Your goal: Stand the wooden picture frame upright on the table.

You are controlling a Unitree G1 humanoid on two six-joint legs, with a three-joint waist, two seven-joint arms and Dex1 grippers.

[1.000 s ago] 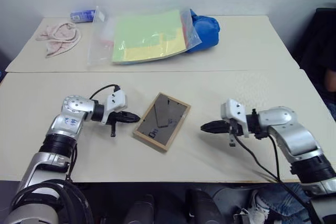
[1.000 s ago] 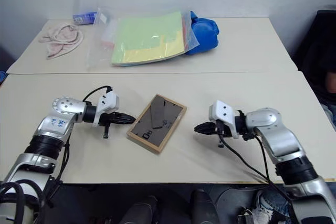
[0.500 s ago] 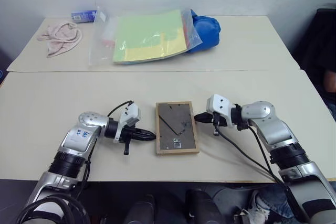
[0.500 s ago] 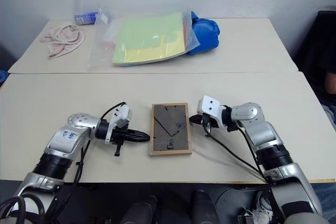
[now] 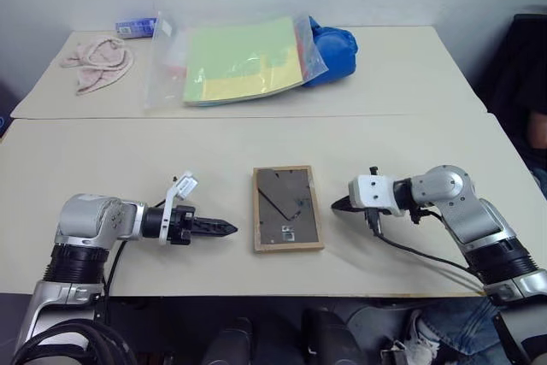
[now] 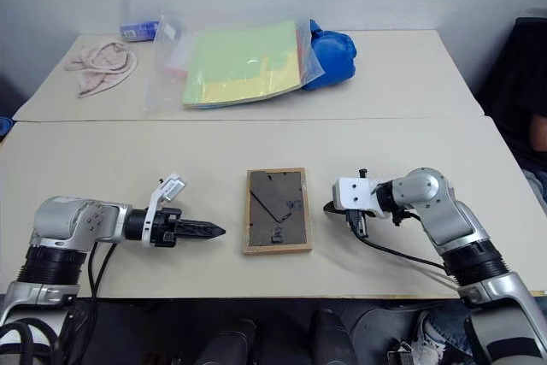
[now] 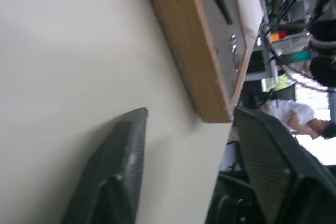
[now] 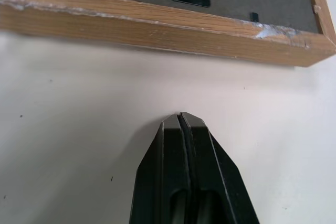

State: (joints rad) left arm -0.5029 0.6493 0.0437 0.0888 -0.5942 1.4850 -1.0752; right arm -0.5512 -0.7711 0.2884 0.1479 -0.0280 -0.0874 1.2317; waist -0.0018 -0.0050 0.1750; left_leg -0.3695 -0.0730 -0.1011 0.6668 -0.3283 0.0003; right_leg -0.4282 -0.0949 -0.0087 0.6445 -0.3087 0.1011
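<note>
Two grippers flank the wooden picture frame [image 5: 287, 209], which lies flat, back panel up, near the front edge of the table [image 5: 402, 151]. Left gripper [image 7: 189, 129] sits low just beside the frame's left edge, fingers [image 7: 121, 166] spread apart, holding nothing. Right gripper [image 8: 181, 121] points at the frame's right edge, close but not touching, fingers pressed together, empty. Further back on a second table: clear bag of green-yellow paper [image 5: 235, 59], blue object [image 5: 332, 43] behind it, pink cloth [image 5: 96, 59] far left, small blue pack [image 5: 134, 26].
</note>
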